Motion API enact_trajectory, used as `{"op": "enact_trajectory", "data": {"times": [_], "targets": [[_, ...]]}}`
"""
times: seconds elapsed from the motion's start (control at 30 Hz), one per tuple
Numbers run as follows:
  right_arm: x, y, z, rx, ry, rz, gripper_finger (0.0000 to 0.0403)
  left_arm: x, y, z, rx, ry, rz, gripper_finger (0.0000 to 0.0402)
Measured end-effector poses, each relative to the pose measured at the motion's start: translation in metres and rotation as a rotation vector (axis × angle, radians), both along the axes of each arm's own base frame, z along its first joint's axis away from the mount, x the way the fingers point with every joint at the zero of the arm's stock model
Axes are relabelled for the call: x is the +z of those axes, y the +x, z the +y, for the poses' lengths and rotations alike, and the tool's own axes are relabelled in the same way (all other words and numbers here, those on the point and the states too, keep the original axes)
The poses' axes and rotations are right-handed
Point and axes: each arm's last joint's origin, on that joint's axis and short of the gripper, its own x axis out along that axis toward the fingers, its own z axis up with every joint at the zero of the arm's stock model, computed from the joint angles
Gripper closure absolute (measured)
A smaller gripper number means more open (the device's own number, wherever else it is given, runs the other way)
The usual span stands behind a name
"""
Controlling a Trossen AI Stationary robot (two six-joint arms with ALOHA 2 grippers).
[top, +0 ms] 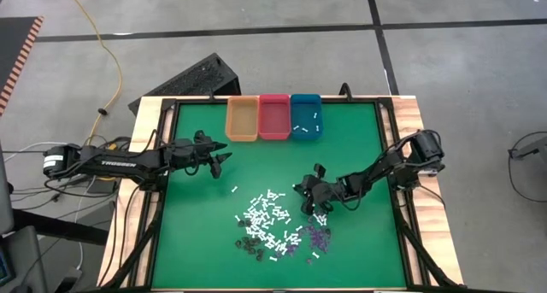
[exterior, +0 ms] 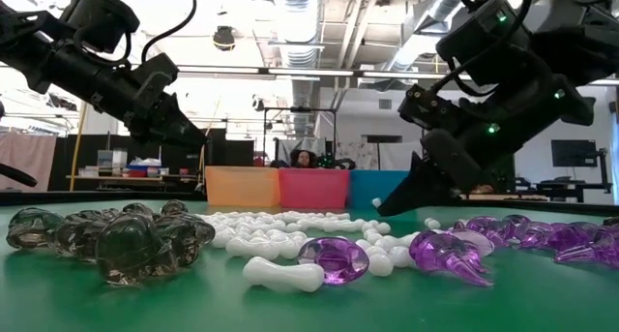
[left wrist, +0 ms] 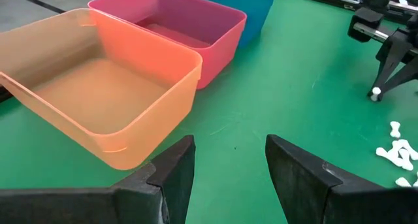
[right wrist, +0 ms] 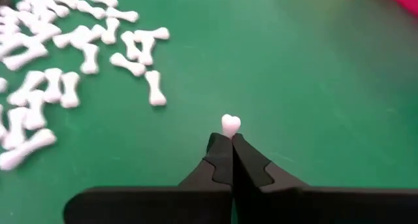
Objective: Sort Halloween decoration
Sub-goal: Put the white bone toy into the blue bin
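The Halloween decoration lies as a loose pile on the green mat: white bone-shaped pieces [top: 265,214], purple pieces [top: 318,236] and dark pieces [top: 250,244]. My right gripper [right wrist: 231,144] stands at the pile's far right side, shut on one white bone [right wrist: 230,124]. My left gripper [left wrist: 228,165] hovers open over the mat near the orange bin [left wrist: 104,93], with nothing between its fingers. Several white pieces lie in the teal bin [top: 306,115]. My right gripper pinches one white bone between its two fingertips [right wrist: 221,149]; only the bone's knobbed end [right wrist: 230,124] shows beyond them. The fingers slant down from the table's right side. Whether the bone is clear of the mat I cannot tell.
Orange, pink [top: 274,115] and teal bins stand side by side at the mat's far edge. More white bones [right wrist: 78,48] lie scattered close beside my right gripper. Bare green mat [top: 197,233] stretches on the left and between the pile and the bins.
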Motion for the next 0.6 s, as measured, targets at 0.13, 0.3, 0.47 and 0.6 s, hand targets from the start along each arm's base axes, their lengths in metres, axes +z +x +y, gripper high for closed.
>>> {"op": "enact_trajectory", "data": {"times": [0.13,0.3,0.47,0.6], "targets": [[0.017,0.000,-0.008,-0.011,-0.021,-0.046,0.0384,0.000,0.000,0.000,-0.002,0.007,0.004,0.0223],[0.042,-0.002,-0.025,-0.032,-0.081,-0.102,0.0384,0.000,0.000,0.000,-0.003,0.008,0.003,0.0223],[0.071,-0.008,-0.059,-0.118,-0.156,-0.153,0.0384,0.000,0.000,0.000,-0.002,0.008,0.003,0.0223],[0.091,-0.020,-0.094,-0.226,-0.228,-0.177,0.0383,0.000,0.000,0.000,-0.002,0.007,0.003,0.0223]]}}
